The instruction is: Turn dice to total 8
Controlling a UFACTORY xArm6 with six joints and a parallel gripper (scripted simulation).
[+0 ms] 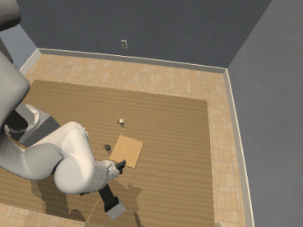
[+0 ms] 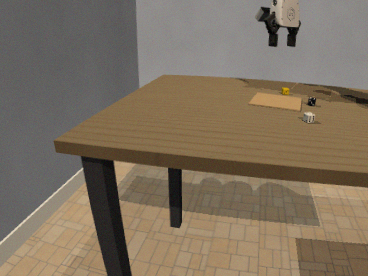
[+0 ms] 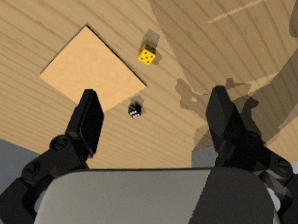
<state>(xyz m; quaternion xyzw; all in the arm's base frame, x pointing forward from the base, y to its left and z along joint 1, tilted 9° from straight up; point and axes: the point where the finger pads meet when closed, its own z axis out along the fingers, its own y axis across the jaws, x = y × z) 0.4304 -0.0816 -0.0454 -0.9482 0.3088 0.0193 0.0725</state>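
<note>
The tan mat (image 1: 128,150) (image 2: 275,101) (image 3: 90,70) lies flat on the table with no die on it. A yellow die (image 2: 285,91) (image 3: 147,54) lies just off one mat edge, with several dark pips facing the wrist camera; in the top view it is hidden behind the arm. A black die (image 1: 107,147) (image 2: 312,101) (image 3: 134,110) lies off a mat corner, with several white pips on view. A white die (image 1: 121,122) (image 2: 309,118) lies farther from the mat, outside the wrist view. My gripper (image 1: 122,166) (image 2: 282,43) (image 3: 154,100) is open and empty, high above the table.
The wooden table (image 1: 177,136) (image 2: 165,130) surrounds the mat and dice. The arm's shadow falls on the table beside the yellow die. The arm covers the left part of the table in the top view. Walls stand beyond the table.
</note>
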